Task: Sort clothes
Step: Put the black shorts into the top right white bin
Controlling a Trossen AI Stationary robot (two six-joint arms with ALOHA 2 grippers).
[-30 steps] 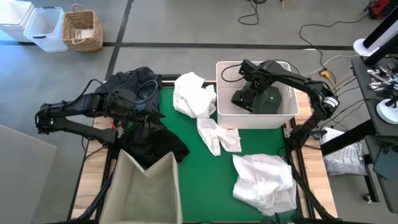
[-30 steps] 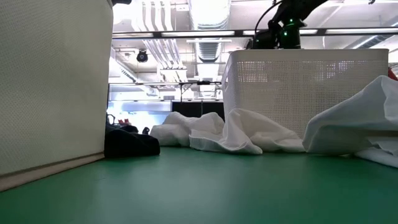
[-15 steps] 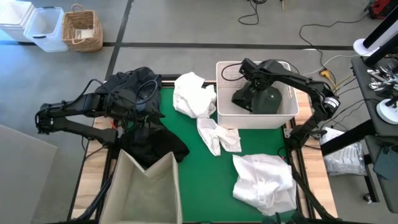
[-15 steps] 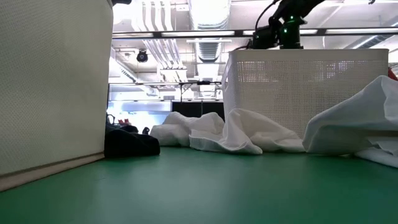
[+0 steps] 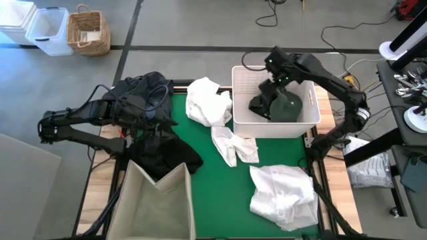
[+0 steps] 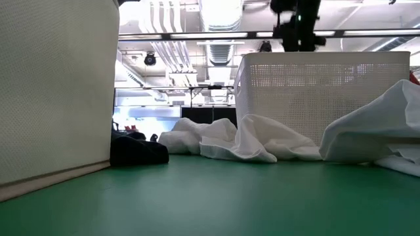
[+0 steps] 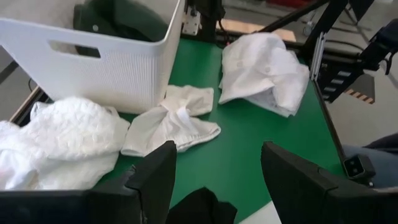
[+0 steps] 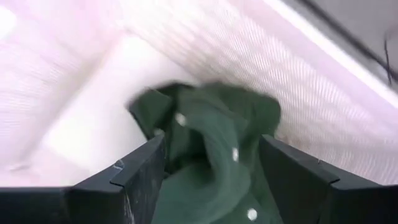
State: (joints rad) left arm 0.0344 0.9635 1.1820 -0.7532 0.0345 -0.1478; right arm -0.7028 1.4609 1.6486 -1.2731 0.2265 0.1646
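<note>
Right wrist view: right gripper (image 8: 208,180) spread wide, holding nothing, hanging over the dark green garment (image 8: 211,149) lying in the white basket (image 5: 303,120). Left gripper (image 7: 214,186) open too, parked above the black pile (image 5: 157,150). White clothes (image 5: 283,193) scattered on the green mat (image 5: 220,180). Could snag green fabric on a finger lifting out, probably. Can't make out basket contents from low view.
</note>
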